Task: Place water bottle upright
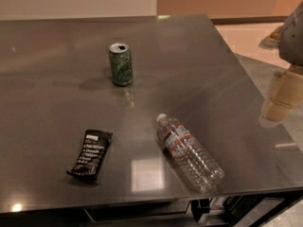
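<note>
The water bottle [189,152] lies on its side on the dark grey table [57,103], near the front right. It is clear ribbed plastic with a white cap pointing to the back left and a blue-white label with a red band. My gripper [278,98] hangs at the right edge of the view, above the table's right side, well to the right of the bottle and a little further back. It holds nothing that I can see.
A green soda can [120,64] stands upright, opened, at the middle back. A black snack bar wrapper [91,155] lies flat at the front left. The table's right edge runs just under the gripper, with pale floor beyond it.
</note>
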`<move>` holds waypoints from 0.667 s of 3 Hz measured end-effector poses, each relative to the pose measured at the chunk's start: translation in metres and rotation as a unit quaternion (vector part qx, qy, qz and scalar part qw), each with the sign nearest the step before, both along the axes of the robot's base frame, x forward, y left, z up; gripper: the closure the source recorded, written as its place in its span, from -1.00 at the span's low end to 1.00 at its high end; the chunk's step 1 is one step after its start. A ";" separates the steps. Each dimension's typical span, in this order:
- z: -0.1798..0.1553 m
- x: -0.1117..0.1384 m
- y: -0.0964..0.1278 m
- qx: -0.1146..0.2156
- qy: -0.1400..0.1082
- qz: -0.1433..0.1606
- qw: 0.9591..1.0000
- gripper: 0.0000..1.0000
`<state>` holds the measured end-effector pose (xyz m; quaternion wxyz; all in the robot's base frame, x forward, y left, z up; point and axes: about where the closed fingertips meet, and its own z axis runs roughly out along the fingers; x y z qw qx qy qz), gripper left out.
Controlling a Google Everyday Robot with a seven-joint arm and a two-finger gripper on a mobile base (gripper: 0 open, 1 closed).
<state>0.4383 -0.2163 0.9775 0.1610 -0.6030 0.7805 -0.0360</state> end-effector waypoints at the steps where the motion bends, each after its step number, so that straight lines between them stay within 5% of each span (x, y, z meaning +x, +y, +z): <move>1: 0.002 0.001 0.001 -0.001 -0.001 -0.006 1.000 -1.00; 2: -0.003 0.002 0.014 0.006 0.011 -0.028 1.000 -1.00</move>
